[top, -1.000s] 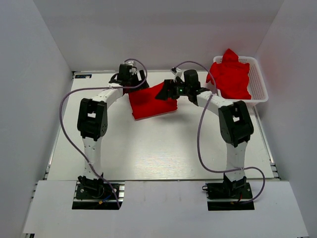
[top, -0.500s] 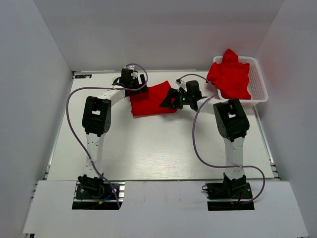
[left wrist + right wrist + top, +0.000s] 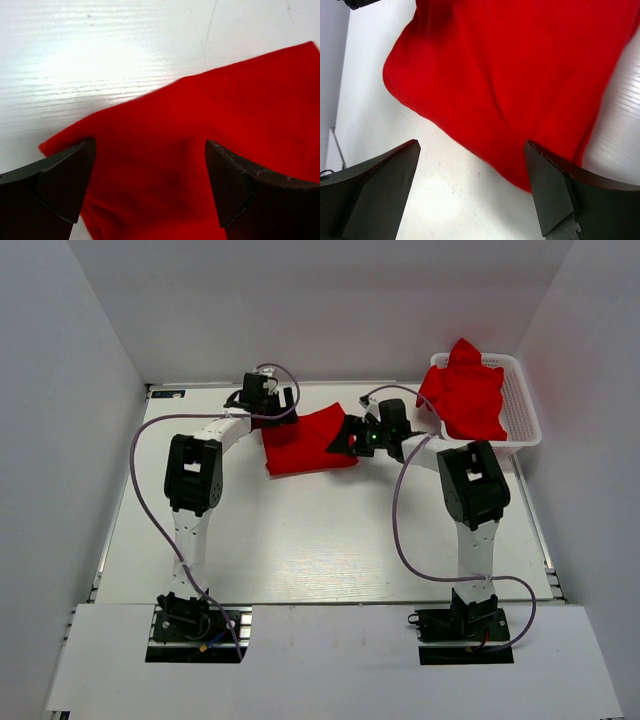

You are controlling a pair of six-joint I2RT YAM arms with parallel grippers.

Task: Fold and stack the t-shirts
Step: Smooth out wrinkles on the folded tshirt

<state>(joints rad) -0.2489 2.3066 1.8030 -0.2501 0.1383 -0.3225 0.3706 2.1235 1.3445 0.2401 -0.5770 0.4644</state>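
One red t-shirt (image 3: pixel 303 444) lies folded in a rough rectangle at the back middle of the table. More red t-shirts (image 3: pixel 465 392) are heaped in the white basket (image 3: pixel 527 412) at the back right. My left gripper (image 3: pixel 272 418) stands open at the shirt's far left corner. In the left wrist view the left gripper (image 3: pixel 150 187) hangs just above the red cloth (image 3: pixel 210 130), nothing pinched. My right gripper (image 3: pixel 345 436) is open at the shirt's right edge. In the right wrist view the right gripper (image 3: pixel 470 187) straddles the cloth's edge (image 3: pixel 510 70) over bare table.
White walls close in the table on three sides. The basket stands against the right wall beside the right arm's elbow (image 3: pixel 470 485). Purple cables loop from both arms. The white table (image 3: pixel 320 540) stretches in front of the shirt.
The right arm has lowered its gripper, still at the shirt's right edge. The shirt's right side has settled flat. The left arm shifted slightly. Both grippers stayed open.
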